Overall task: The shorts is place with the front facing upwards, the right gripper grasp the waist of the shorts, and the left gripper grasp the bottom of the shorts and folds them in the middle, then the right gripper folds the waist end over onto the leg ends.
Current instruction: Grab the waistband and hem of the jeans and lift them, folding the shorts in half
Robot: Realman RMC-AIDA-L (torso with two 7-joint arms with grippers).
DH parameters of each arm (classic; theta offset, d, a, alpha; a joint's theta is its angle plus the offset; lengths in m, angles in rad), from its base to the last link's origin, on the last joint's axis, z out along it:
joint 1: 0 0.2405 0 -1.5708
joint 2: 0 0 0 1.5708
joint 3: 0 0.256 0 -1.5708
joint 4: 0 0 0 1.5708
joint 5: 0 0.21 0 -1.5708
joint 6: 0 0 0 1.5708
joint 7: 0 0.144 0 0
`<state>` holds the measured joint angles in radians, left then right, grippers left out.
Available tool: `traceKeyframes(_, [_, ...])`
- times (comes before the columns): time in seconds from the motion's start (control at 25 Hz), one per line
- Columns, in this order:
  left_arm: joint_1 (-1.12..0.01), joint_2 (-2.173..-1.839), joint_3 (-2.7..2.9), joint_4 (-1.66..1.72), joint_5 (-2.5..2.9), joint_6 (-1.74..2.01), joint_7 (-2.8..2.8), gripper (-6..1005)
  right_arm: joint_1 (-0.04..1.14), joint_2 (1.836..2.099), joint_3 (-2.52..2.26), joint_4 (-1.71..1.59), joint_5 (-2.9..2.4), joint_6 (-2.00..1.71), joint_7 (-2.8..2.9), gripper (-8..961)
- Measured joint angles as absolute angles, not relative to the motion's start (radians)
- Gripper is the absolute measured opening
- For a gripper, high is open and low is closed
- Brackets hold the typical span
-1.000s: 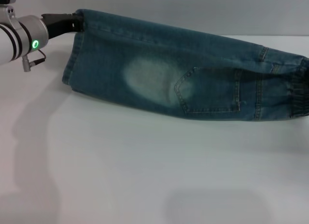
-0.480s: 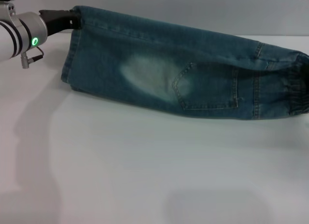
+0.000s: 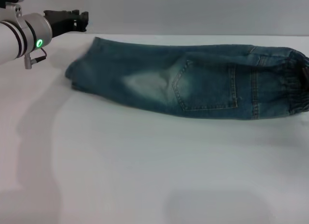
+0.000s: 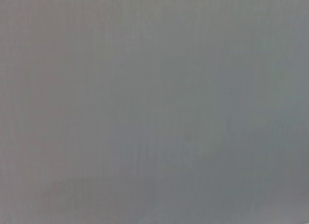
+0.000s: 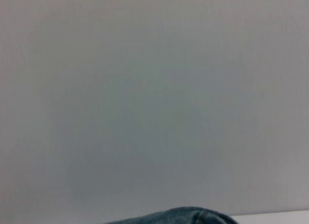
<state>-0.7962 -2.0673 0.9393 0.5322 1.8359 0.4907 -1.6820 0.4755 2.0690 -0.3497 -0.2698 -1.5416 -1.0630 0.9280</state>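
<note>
- The left gripper (image 3: 79, 19) hangs above the far left corner of the bench (image 3: 145, 175), clear of the cloth. Its black jaws hold nothing; whether they are spread or pressed together cannot be told from here.
- Behind the jaws comes the silver-white wrist with a small green light (image 3: 38, 42) glowing on its side.
- The right gripper only just shows at the right edge of the head view. Its wrist camera sees only a sliver of denim against a pale wall, so the state of its jaws cannot be told.
- The denim shorts (image 3: 193, 84) stretch along the far edge of the bench, running from near the far left corner to the right edge.
- They look already folded in half lengthwise: one long narrow strip shows, with one back pocket (image 3: 205, 89) and one pale faded patch (image 3: 145, 84) on top.
- The leg ends (image 3: 77, 72) lie at the left end of the strip, just beside the left gripper but not touching it, and look a little rumpled.
- The waist (image 3: 297, 86), a gathered elastic band, is by the right gripper at the right edge of the view.
- Judged from this, the first fold is done and the leg ends are released. The second fold, carrying the waist over onto the leg ends, is not yet done.
- Count: one pair of shorts, two grippers in sight, one pocket, one faded patch, one green light.
</note>
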Motion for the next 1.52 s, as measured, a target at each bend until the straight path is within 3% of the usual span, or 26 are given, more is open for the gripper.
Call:
traceKeyframes(0.08, [-0.796, -2.068, 0.94, 0.532, 1.828, 0.483, -1.682, 58, 0.476, 2.069, -0.35, -0.27, -1.544, -1.063, 0.928, 18])
traceKeyframes(0.16, [-0.792, -2.067, 0.94, 0.532, 1.809, 0.482, -1.682, 260, 0.477, 2.069, -0.35, -0.27, -1.545, -1.063, 0.928, 24])
traceKeyframes(0.64, [-0.781, -2.067, 0.948, 0.532, 1.773, 0.482, -1.671, 699, 0.482, 2.073, -0.337, -0.251, -1.512, -0.994, 0.927, 56])
traceKeyframes(1.04, [-0.774, -2.069, 0.948, 0.526, 1.771, 0.483, -1.672, 832, 0.492, 2.071, -0.348, -0.243, -1.488, -0.909, 0.932, 83])
traceKeyframes(1.24, [-0.774, -2.069, 0.948, 0.52, 1.769, 0.483, -1.672, 828, 0.497, 2.071, -0.346, -0.243, -1.489, -0.874, 0.933, 291])
traceKeyframes(1.52, [-0.773, -2.069, 0.948, 0.518, 1.769, 0.486, -1.672, 821, 0.455, 2.072, -0.339, -0.271, -1.398, -0.937, 0.929, 469])
